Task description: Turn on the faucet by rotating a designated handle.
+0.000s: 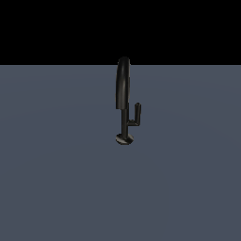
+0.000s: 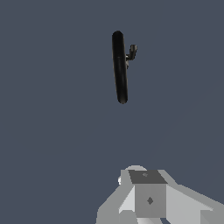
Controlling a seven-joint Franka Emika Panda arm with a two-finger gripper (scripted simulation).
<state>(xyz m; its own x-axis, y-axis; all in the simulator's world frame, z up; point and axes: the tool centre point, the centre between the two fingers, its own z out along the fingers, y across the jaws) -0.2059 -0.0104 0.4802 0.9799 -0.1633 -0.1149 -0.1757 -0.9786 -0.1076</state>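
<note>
The faucet (image 1: pixel 124 101) stands upright on the flat grey bench (image 1: pixel 56 179), its small round disc base resting on the surface and its thin stem rising into a tall, narrow arched spout that curves back down beside the stem. The handle (image 1: pixel 136 115), a short L-shaped lever, branches off the stem on the exterior view's right of the spout and points upward, ending well below the top of the arch. In the wrist view the faucet (image 2: pixel 119 65) and handle (image 2: pixel 131 52) lie well apart from the grey pincer (image 2: pixel 146 197); only part of its body shows, so I cannot tell whether it is spread or pressed together.
</note>
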